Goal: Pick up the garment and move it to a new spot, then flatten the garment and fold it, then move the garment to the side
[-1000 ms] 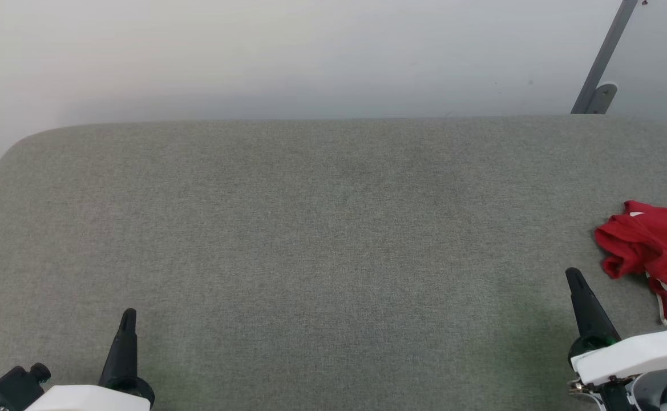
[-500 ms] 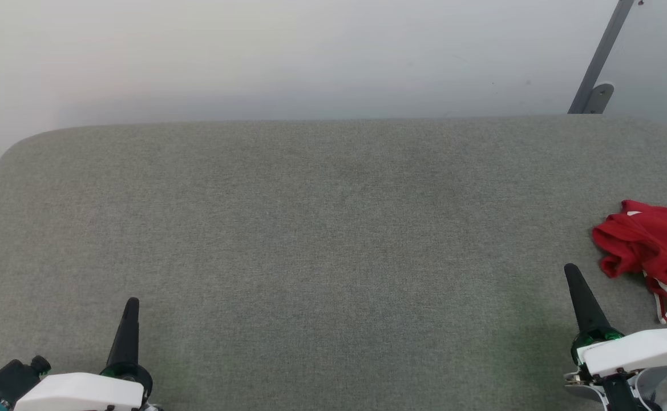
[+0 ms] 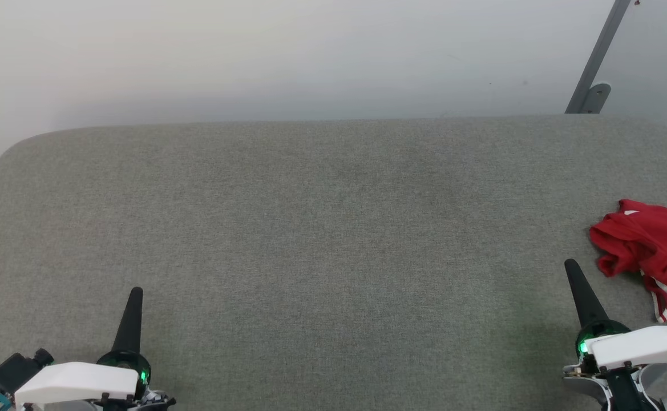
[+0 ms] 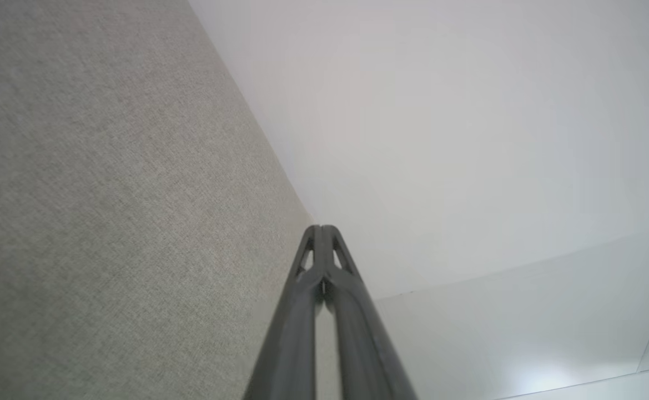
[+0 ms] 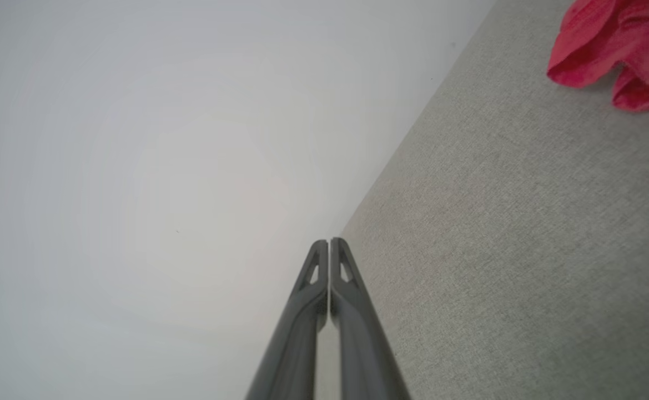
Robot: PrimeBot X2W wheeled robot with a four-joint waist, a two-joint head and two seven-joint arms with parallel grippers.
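Red garment [image 3: 650, 242] is seen crumpled at the grey table's [image 3: 333, 228] right edge; left gripper [image 4: 321, 229] and right gripper [image 5: 328, 241] are pressed together, empty.

Crumpled red garment [image 3: 650, 242] in a loose, unfolded heap, white-and-red striped trim peeking from its near side, at the right edge of the grey fabric-covered table [image 3: 333, 228], partly out of frame.

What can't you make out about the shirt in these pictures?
- Head view: the garment runs past the right edge; full shape and chest lettering unseen.
- Head view: the right gripper's body overlaps its near end.
- Right wrist view: top and right edges cut it to a red fold.
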